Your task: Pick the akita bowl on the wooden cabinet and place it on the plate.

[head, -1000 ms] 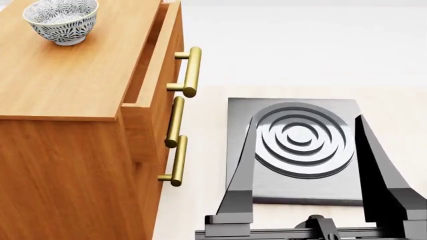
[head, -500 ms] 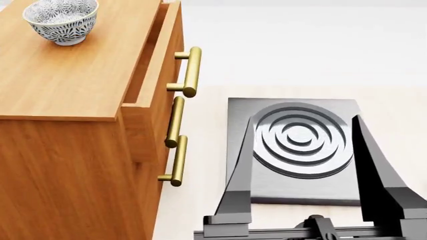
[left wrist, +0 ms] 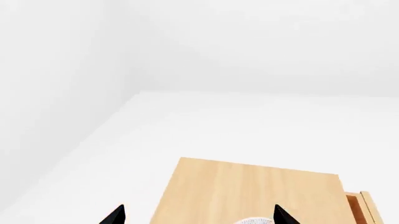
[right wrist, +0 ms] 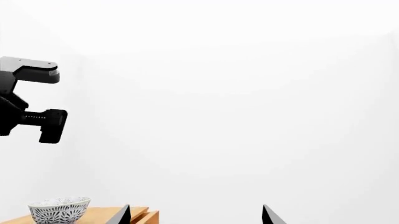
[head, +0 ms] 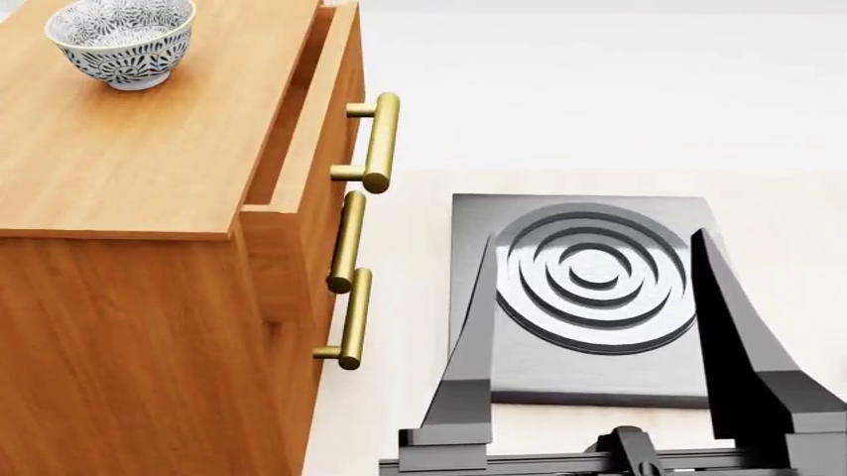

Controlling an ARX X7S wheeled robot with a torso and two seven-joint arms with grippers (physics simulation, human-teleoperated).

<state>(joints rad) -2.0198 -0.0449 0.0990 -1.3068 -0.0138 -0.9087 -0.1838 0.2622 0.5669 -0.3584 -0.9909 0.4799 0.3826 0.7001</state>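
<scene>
The akita bowl [head: 121, 40] stands upright on the far left of the wooden cabinet [head: 133, 169] top. In the left wrist view only a sliver of the bowl's rim [left wrist: 255, 220] shows, on the cabinet top [left wrist: 249, 191]. My left gripper [left wrist: 198, 215] is open above that top, with the bowl's rim close to one fingertip and nothing held. My right gripper [head: 601, 239] is open and empty to the right of the cabinet, over a grey burner. From the right gripper [right wrist: 195, 214] the bowl [right wrist: 59, 210] shows far off. The plate is out of view.
A grey square burner [head: 530, 367] with raised rings lies on the pale floor right of the cabinet. Brass bar handles [head: 380, 139] stick out from the cabinet front, and the top drawer [head: 298, 109] is pulled slightly out. A dark part of the left arm [right wrist: 28, 107] hangs above the bowl.
In the head view my right gripper has drifted slightly left and its fingers stand about as tall as before. The bowl and the cabinet have not moved.
</scene>
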